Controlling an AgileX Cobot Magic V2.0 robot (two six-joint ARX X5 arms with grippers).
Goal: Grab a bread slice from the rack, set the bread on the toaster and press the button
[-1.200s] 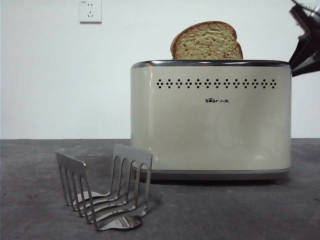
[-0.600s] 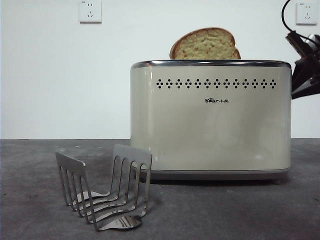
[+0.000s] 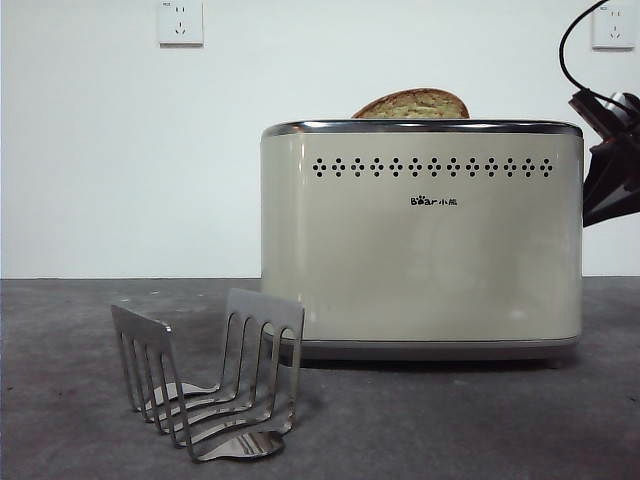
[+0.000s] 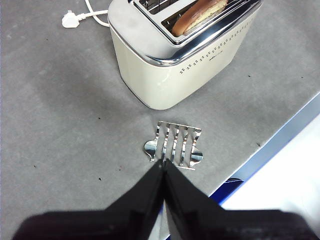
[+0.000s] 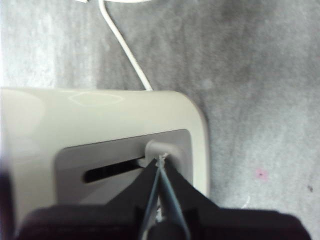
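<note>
Front view: the slice of bread (image 3: pixel 412 104) is sitting low in the toaster (image 3: pixel 420 240), only its rounded crust showing above the chrome rim; half a second ago far more of it was standing clear. The right end effector (image 3: pixel 610 165) is hanging at the toaster's right end. The rack (image 3: pixel 210 385) is standing empty on the counter (image 3: pixel 450 430).

Left wrist view: the left end effector (image 4: pixel 163 167), jaws pressed together, is hovering above the rack, well apart from the toaster.

Right wrist view: the right end effector (image 5: pixel 160 162), jaws closed, is touching the lever knob (image 5: pixel 159 148) beside its slot.
</note>
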